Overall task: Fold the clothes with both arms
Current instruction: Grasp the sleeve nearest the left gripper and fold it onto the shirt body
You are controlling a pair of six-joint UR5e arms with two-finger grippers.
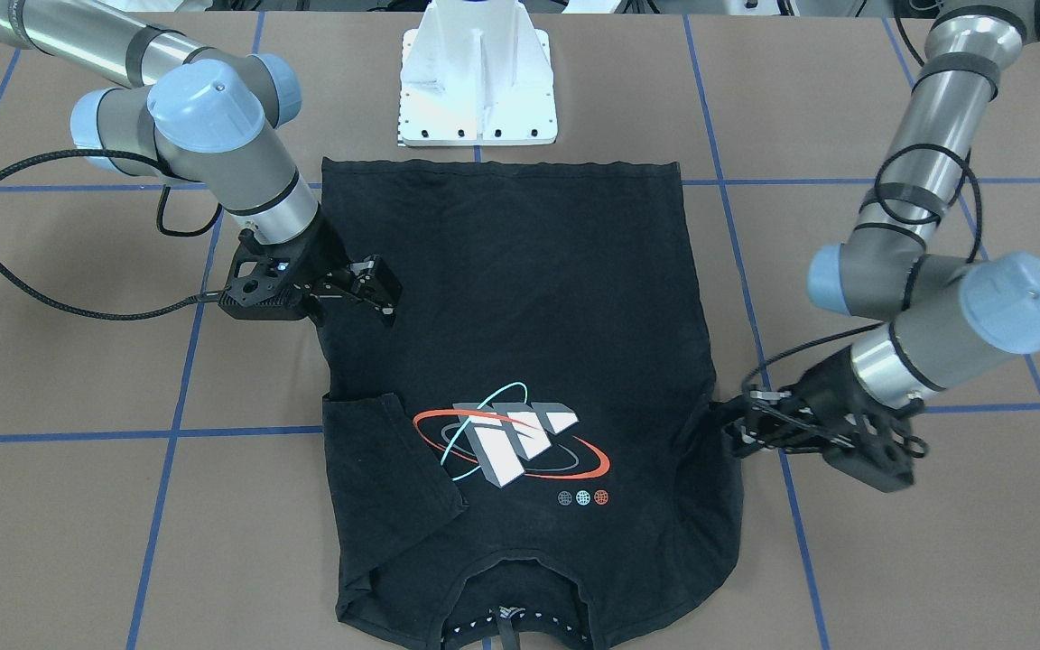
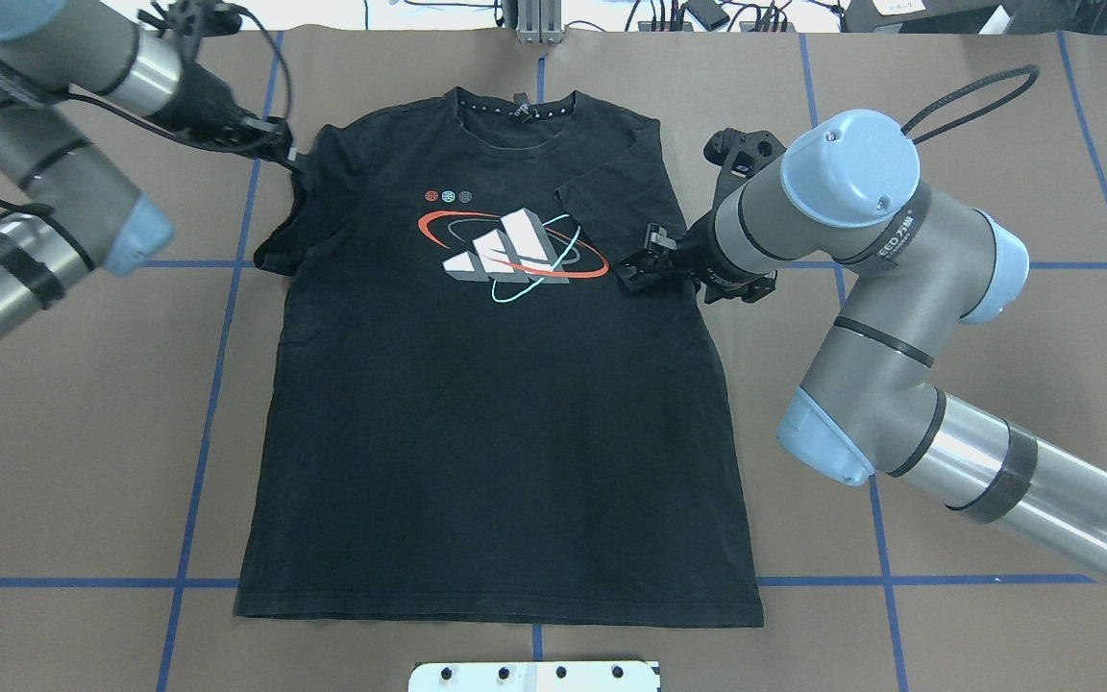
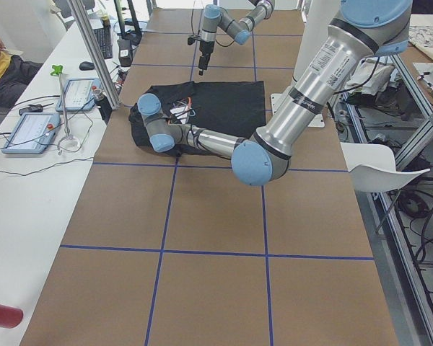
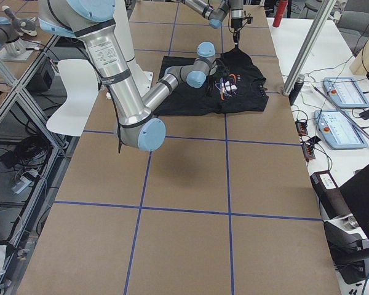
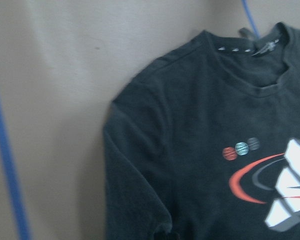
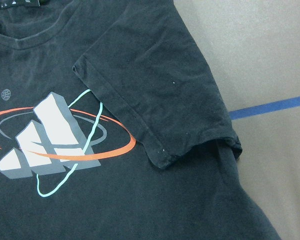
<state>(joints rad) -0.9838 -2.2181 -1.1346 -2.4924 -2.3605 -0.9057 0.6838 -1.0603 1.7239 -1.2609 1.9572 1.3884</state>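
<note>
The black T-shirt [image 2: 496, 404] lies flat and print-up on the brown table, collar away from the robot's base. Its sleeve on the robot's right [image 2: 611, 207] is folded inward over the chest, and the right wrist view shows that sleeve [image 6: 155, 85] lying loose beside the print. My right gripper [image 1: 385, 291] hovers open just above that side, holding nothing. My left gripper [image 1: 735, 429] is raised at the edge of the other sleeve [image 2: 275, 231], fingers closed. The left wrist view shows that shoulder [image 5: 140, 130], the collar and part of the print.
The white pedestal mount [image 1: 478, 81] stands just behind the shirt's hem. Blue tape lines [image 2: 208, 404] grid the table. A side bench holds touch panels [image 3: 29, 133] and cables, with a metal post [image 4: 301, 55] at the table's edge. A seated person [image 3: 0, 61] is at the far left.
</note>
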